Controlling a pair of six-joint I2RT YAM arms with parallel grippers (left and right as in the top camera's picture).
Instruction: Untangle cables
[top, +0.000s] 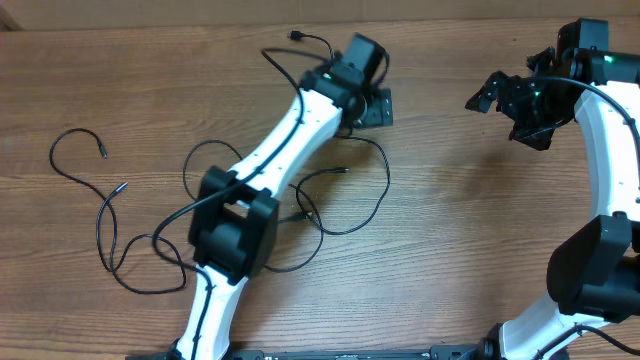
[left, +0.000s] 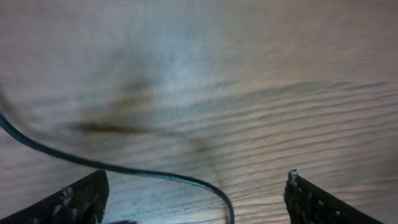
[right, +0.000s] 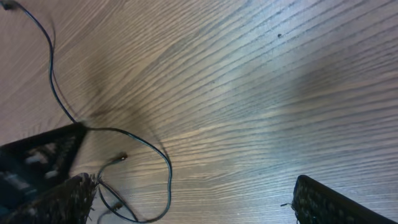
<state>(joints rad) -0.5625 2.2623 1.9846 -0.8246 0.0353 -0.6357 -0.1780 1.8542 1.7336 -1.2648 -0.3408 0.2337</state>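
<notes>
Tabletop (top: 450, 220) of brown wood grain, one, beneath everything. Arms, two, white with black joints: left arm (top: 270, 160) slanting from 7 o'clock up toward 12 o'clock, lying across the cords; right arm (top: 605, 150) down the 3 o'clock edge, bent in toward 2 o'clock. Grippers, two. Left gripper (top: 372, 108) just right of 12 o'clock, fingers (left: 74, 199) spread wide, gripping nothing, one cord running over the wood between them in the wrist view. Right gripper (top: 500, 112) at 2 o'clock, fingers (right: 336, 202) likewise wide apart and empty, well apart from the cords. Cables (top: 386, 185), thin and black, spread in loose loops from 9 o'clock to centre, crossing one another under and beside the left arm; number of separate cords not countable there. Plug tips (top: 103, 153), five showing: two near 9 o'clock, one near 12 o'clock, two near centre.
</notes>
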